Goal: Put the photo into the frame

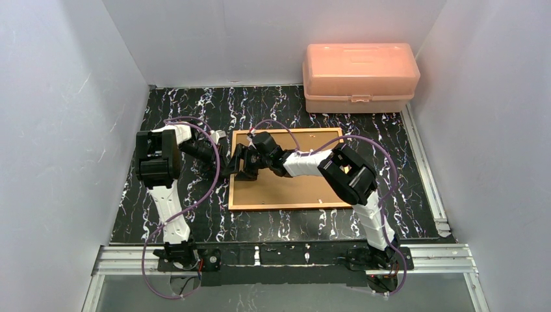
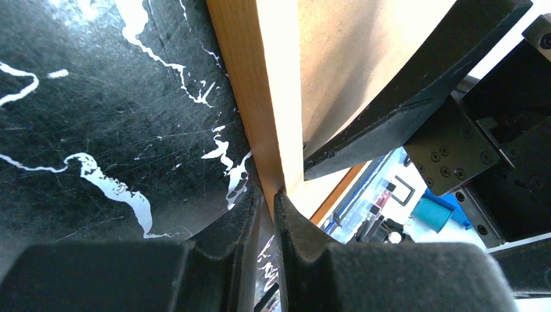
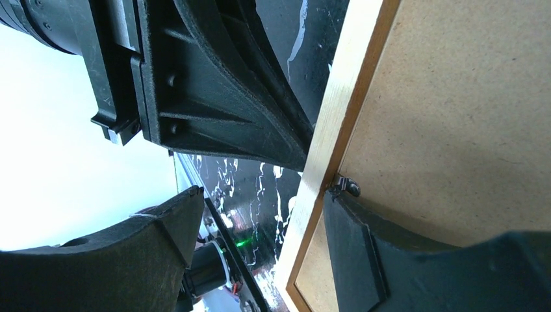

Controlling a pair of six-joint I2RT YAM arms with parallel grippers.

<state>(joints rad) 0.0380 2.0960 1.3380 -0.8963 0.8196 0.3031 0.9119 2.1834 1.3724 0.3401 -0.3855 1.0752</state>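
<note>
Apparently late: backing board [image 3: 455, 117] fills the frame [image 3: 325, 123], photo unseen; left end effector [image 2: 269, 201] rests nearly shut against its rail, right end effector [image 3: 263, 198] gapes.

Both arms reach inward, wrists nearly touching. Left gripper [image 2: 269, 196] is nearly shut against the frame [image 2: 250, 78]. Right gripper [image 3: 263, 196] gapes wide.

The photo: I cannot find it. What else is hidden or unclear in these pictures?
The photo: in no view; if under the backing board, the board hides it.
Top view: the arms cover the frame's left rail and the fingertips of the left gripper and right gripper.
Right wrist view: the metal clip is too small to tell if it is turned shut.
Left wrist view: the picture's edges cut off the frame.
</note>
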